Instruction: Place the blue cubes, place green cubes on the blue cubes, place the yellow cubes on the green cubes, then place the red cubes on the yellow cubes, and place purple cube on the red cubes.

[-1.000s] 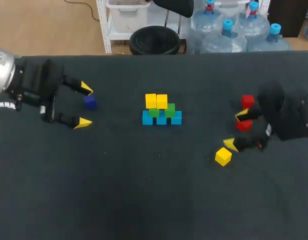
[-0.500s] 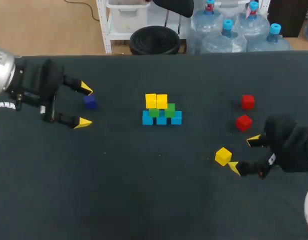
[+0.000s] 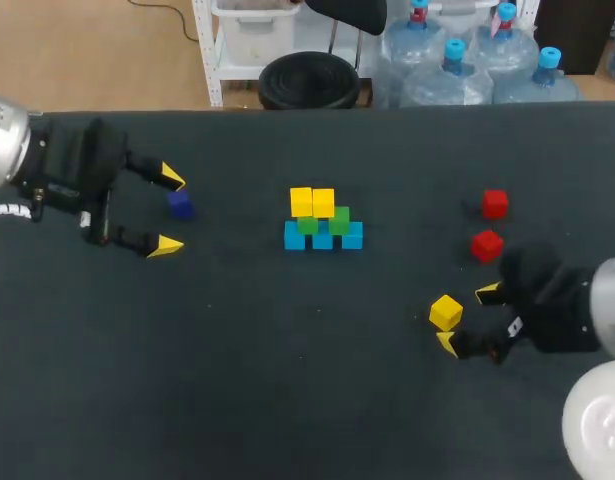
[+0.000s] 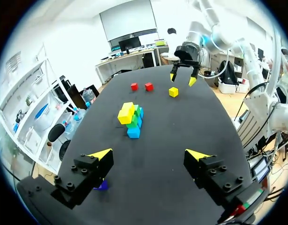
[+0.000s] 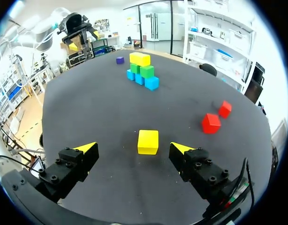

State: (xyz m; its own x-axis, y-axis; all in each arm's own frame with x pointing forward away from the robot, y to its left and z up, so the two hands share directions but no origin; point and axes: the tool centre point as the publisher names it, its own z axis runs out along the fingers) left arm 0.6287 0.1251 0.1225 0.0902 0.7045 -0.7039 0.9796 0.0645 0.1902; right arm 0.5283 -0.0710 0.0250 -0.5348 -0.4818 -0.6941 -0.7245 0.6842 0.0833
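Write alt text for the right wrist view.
The open right gripper hovers just behind a loose yellow cube on the black table, not touching it. Two red cubes lie off to one side; farther ahead stands the blue, green and yellow stack, a purple cube near it.

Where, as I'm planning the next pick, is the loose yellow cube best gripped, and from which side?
Take the yellow cube by two opposite side faces, coming down from above. It sits flat on the table, free on all sides, just ahead of the right gripper, whose jaws stand open and roughly square to its faces.
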